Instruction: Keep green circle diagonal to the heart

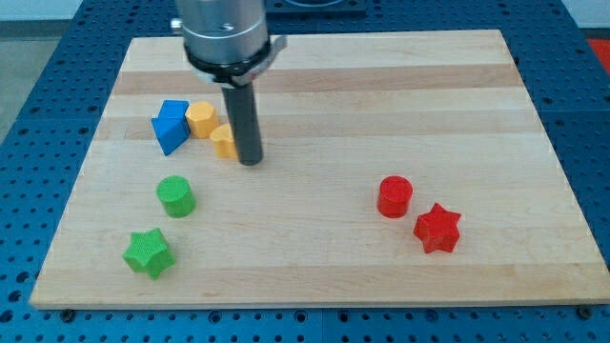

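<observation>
The green circle [175, 195] lies at the view's lower left. A yellow block [222, 140], partly hidden by the rod so its shape is unclear, lies up and to the right of it; it may be the heart. My tip [250, 160] rests on the board right beside that yellow block, on its right side, and up-right of the green circle.
A yellow hexagon [201, 119] and a blue block [171, 126] sit just left of the partly hidden yellow block. A green star [148, 252] lies below the green circle. A red circle [395, 196] and a red star [437, 228] lie at the right.
</observation>
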Motion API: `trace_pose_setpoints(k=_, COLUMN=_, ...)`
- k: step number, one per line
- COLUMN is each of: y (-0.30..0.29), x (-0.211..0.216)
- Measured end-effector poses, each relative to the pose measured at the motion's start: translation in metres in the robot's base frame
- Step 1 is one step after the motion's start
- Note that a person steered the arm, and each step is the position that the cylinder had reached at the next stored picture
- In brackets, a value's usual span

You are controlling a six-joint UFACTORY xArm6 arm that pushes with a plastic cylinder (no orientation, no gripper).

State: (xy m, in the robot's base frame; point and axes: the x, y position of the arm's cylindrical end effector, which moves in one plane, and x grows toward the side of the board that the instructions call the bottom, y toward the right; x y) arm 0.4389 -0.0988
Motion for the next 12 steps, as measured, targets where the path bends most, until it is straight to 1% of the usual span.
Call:
trace_pose_setpoints(k=1, y=-0.027, x=-0.015)
trace_pose_setpoints(k=2, y=-0.038, x=-0.015)
trace_pose_setpoints(k=3, y=-0.028, x=0.008)
trace_pose_setpoints(k=4, y=-0.018, x=0.021)
trace_pose_setpoints(k=5, y=-0.05, x=0.024)
trace_pose_setpoints(k=8, y=-0.058, x=0.024)
trace_pose_setpoints(k=10, y=-0.158, x=0.05)
trace_pose_setpoints(k=11, y=-0.143, x=0.073)
trace_pose_setpoints(k=12, y=-0.073, x=0.073)
